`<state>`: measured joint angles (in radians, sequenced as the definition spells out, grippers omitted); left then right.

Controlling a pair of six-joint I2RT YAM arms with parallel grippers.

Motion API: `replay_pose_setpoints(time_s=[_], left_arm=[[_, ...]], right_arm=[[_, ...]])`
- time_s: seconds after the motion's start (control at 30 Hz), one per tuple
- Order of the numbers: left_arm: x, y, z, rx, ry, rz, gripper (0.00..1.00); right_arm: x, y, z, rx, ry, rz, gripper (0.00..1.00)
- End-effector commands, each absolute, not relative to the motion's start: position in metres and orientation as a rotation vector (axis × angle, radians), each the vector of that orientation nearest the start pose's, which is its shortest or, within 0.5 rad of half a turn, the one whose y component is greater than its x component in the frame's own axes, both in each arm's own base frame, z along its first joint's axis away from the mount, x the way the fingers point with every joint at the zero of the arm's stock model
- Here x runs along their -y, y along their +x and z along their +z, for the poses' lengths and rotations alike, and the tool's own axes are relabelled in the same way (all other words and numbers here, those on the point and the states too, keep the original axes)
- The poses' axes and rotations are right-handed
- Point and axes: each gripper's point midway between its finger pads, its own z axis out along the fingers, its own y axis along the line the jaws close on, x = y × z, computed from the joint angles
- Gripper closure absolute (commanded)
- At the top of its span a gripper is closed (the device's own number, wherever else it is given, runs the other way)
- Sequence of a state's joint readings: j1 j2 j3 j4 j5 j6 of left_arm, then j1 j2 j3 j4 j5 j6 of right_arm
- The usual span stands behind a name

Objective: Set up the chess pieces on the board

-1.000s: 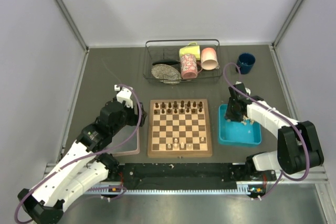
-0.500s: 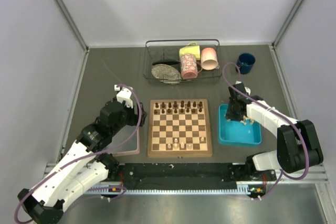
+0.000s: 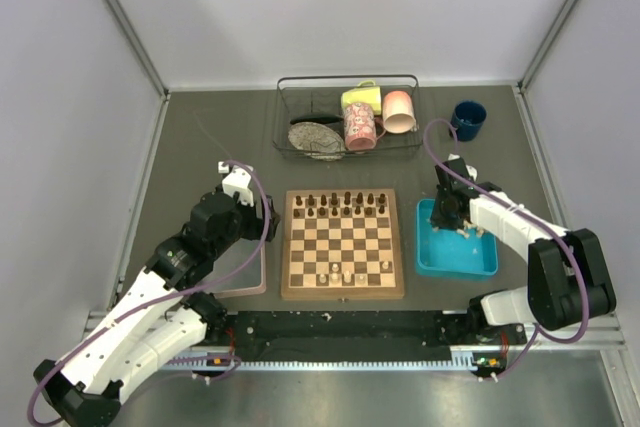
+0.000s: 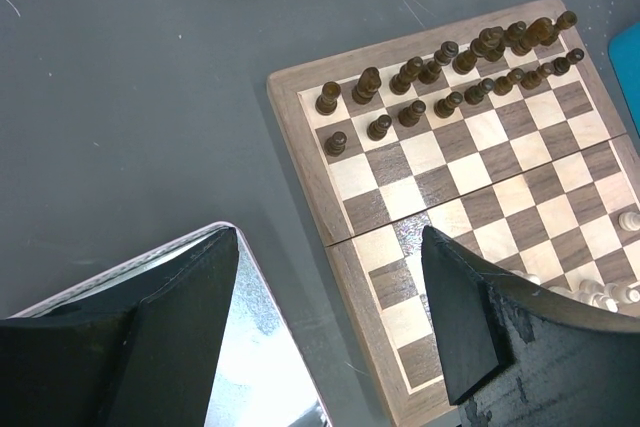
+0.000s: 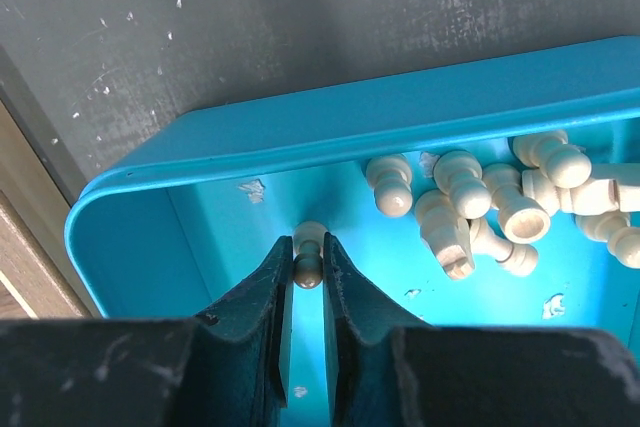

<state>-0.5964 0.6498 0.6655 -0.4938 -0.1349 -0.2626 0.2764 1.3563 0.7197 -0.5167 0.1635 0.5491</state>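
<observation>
Dark brown wooden pieces [image 4: 450,77] are lining the checked wooden board's [image 3: 343,243] far rows; most pale cream pieces [image 5: 447,230] are lying in the blue rectangular tray [image 5: 400,117], right gripper [image 5: 307,259] pinching one, left gripper [image 4: 331,237] hanging open.

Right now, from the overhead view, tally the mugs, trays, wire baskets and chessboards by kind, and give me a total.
Mugs: 4 (yellow mug, pale pink mug, patterned pink mug, dark blue mug)
Trays: 2 (blue tray, clear pinkish tray)
Wire basket: 1
Chessboard: 1
Total: 8
</observation>
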Motion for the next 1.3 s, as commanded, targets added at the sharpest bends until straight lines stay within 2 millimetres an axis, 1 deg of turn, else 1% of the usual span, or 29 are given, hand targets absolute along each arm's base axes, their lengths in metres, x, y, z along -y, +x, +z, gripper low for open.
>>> replay_pose_setpoints(time_s=[0.0, 0.07, 0.1, 0.13, 0.2, 0.23, 0.27, 0.33, 0.37, 0.4, 0.43, 0.47, 0.5, 0.53, 0.57, 0.6, 0.63, 0.67, 0.73, 0.77, 0.83, 0.87, 0.93, 0.97, 1.03, 1.07, 1.13, 1.17, 1.27], left_arm=[[0.138, 0.221, 0.204, -2.005, 0.263, -0.433, 0.22], [0.139, 0.221, 0.204, -2.008, 0.259, -0.439, 0.22], [0.14, 0.22, 0.204, -2.011, 0.26, -0.446, 0.22], [0.141, 0.219, 0.204, -2.012, 0.258, -0.456, 0.22], [0.142, 0.216, 0.203, -2.021, 0.264, -0.47, 0.22], [0.143, 0.215, 0.203, -2.023, 0.265, -0.473, 0.22], [0.142, 0.215, 0.204, -2.021, 0.264, -0.472, 0.22], [0.138, 0.214, 0.204, -2.024, 0.27, -0.445, 0.22], [0.136, 0.215, 0.205, -2.023, 0.271, -0.432, 0.22], [0.133, 0.215, 0.208, -2.013, 0.276, -0.413, 0.22], [0.13, 0.216, 0.207, -2.012, 0.276, -0.391, 0.22], [0.129, 0.217, 0.207, -2.011, 0.278, -0.381, 0.22], [0.127, 0.217, 0.208, -2.007, 0.285, -0.37, 0.22], [0.127, 0.218, 0.207, -2.008, 0.29, -0.365, 0.22], [0.126, 0.218, 0.205, -2.012, 0.292, -0.36, 0.22], [0.126, 0.218, 0.204, -2.015, 0.3, -0.354, 0.22], [0.126, 0.217, 0.202, -2.021, 0.303, -0.353, 0.22], [0.126, 0.217, 0.201, -2.025, 0.305, -0.353, 0.22], [0.127, 0.215, 0.2, -2.027, 0.308, -0.359, 0.21], [0.127, 0.215, 0.2, -2.026, 0.308, -0.361, 0.21], [0.126, 0.213, 0.202, -2.016, 0.307, -0.364, 0.21], [0.125, 0.213, 0.2, -2.017, 0.306, -0.361, 0.21], [0.125, 0.215, 0.202, -1.992, 0.303, -0.362, 0.21], [0.125, 0.215, 0.202, -1.984, 0.305, -0.364, 0.21], [0.126, 0.215, 0.203, -1.977, 0.307, -0.37, 0.2], [0.126, 0.215, 0.203, -1.979, 0.31, -0.373, 0.2], [0.128, 0.215, 0.204, -1.974, 0.314, -0.379, 0.2], [0.128, 0.215, 0.203, -1.973, 0.32, -0.378, 0.2], [0.127, 0.216, 0.203, -1.972, 0.315, -0.375, 0.2]], right_arm=[[-0.066, 0.272, 0.051, -2.59, 0.398, 0.051, 0.91], [-0.065, 0.272, 0.055, -2.582, 0.395, 0.044, 0.95], [-0.065, 0.272, 0.058, -2.58, 0.392, 0.041, 0.99], [-0.063, 0.269, 0.059, -2.589, 0.383, 0.03, 1.0], [-0.062, 0.27, 0.068, -2.569, 0.375, 0.03, 1.0], [-0.059, 0.265, 0.07, -2.583, 0.366, 0.014, 1.0], [-0.056, 0.267, 0.081, -2.554, 0.37, 0.003, 1.0], [-0.055, 0.266, 0.094, -2.528, 0.363, 0.007, 1.0], [-0.056, 0.265, 0.108, -2.498, 0.35, 0.036, 1.0], [-0.057, 0.265, 0.117, -2.479, 0.342, 0.057, 1.0], [-0.06, 0.264, 0.124, -2.462, 0.334, 0.077, 1.0], [-0.063, 0.263, 0.14, -2.424, 0.324, 0.109, 1.0], [-0.066, 0.263, 0.147, -2.409, 0.307, 0.125, 1.0], [-0.076, 0.26, 0.153, -2.404, 0.261, 0.147, 1.0], [-0.082, 0.262, 0.166, -2.38, 0.239, 0.165, 1.0], [-0.086, 0.258, 0.168, -2.39, 0.219, 0.168, 1.0], [-0.095, 0.256, 0.172, -2.389, 0.197, 0.187, 1.0], [-0.111, 0.253, 0.181, -2.379, 0.143, 0.217, 1.0], [-0.13, 0.247, 0.18, -2.4, 0.105, 0.253, 1.0], [-0.148, 0.239, 0.182, -2.402, 0.036, 0.287, 1.0], [-0.163, 0.234, 0.176, -2.425, 0.006, 0.289, 1.0], [-0.179, 0.224, 0.174, -2.436, -0.058, 0.307, 1.0], [-0.191, 0.218, 0.164, -2.467, -0.093, 0.296, 1.0], [-0.199, 0.211, 0.16, -2.479, -0.132, 0.299, 1.0], [-0.209, 0.206, 0.15, -2.502, -0.146, 0.286, 1.0], [-0.218, 0.199, 0.148, -2.507, -0.178, 0.297, 1.0], [-0.223, 0.196, 0.139, -2.525, -0.19, 0.264, 1.0], [-0.228, 0.192, 0.136, -2.534, -0.196, 0.268, 1.0], [-0.231, 0.189, 0.126, -2.553, -0.175, 0.251, 1.0]])
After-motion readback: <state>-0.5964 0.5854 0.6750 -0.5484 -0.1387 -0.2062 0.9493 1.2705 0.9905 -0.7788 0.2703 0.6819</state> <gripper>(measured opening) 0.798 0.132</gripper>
